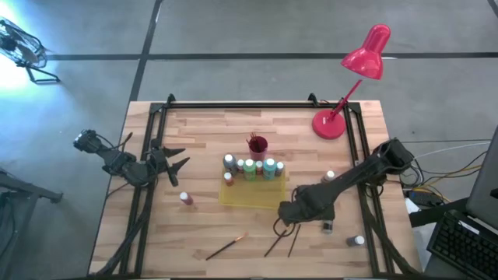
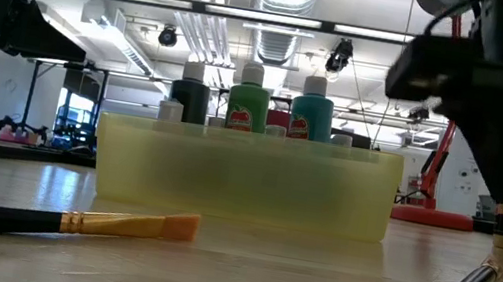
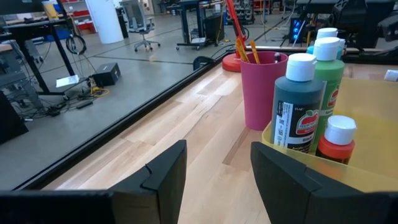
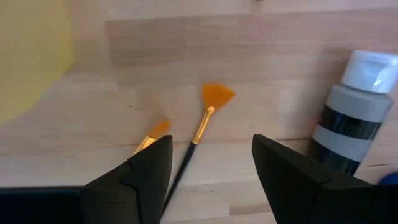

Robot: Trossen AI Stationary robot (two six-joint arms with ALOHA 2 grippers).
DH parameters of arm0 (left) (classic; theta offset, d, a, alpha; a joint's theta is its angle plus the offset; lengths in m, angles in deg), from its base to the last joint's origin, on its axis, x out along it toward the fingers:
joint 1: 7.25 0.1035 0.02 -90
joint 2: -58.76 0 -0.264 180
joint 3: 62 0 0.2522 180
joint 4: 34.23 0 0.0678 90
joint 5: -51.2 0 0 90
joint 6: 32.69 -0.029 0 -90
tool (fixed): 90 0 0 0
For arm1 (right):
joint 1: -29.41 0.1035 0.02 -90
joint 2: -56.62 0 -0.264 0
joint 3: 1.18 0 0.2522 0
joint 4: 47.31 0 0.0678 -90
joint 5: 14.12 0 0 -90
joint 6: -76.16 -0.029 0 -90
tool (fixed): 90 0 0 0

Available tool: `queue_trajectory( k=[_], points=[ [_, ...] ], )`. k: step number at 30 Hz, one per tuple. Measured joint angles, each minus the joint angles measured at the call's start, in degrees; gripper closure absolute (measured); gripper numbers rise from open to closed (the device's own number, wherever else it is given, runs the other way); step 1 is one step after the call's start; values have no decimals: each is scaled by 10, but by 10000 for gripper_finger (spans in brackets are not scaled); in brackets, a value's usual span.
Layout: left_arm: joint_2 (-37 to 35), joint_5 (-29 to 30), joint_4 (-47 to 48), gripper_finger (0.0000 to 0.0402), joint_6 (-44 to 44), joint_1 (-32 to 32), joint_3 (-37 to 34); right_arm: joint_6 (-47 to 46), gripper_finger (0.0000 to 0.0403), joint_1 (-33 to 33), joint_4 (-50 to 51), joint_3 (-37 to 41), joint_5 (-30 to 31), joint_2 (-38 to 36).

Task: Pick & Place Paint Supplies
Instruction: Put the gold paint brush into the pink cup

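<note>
Several paint bottles (image 1: 250,167) stand upright in the flat yellow tray (image 1: 233,199). More bottles stand loose on the table: a red one (image 1: 186,199) and a white-capped one (image 1: 330,177); a grey-and-black one (image 4: 353,121) lies on its side. One brush (image 1: 226,246) lies alone near the front edge. Two brushes (image 1: 282,239) lie side by side below my right gripper (image 1: 285,219). That gripper is open; in its wrist view the fan-tipped brush (image 4: 208,115) and a second orange tip (image 4: 158,129) show between the fingers. My left gripper (image 1: 177,159) waits open, left of the tray.
A magenta cup (image 1: 257,145) holding brushes stands just behind the tray. A red desk lamp (image 1: 354,85) stands at the far right corner. Another bottle (image 1: 356,241) stands near the right front corner. Black rails (image 1: 148,155) run along the table's sides.
</note>
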Motion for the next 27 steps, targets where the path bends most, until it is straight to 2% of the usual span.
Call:
queue_trajectory(
  k=[9,14,27],
  points=[
    [0,0,0,217,0,0,0,-16,188,-4,-119,87,-6,-7],
    [0,0,0,217,0,0,0,-18,201,-11,-144,123,-6,-7],
    [0,0,0,217,0,0,0,-17,248,-14,-176,139,-21,-9]
  ],
)
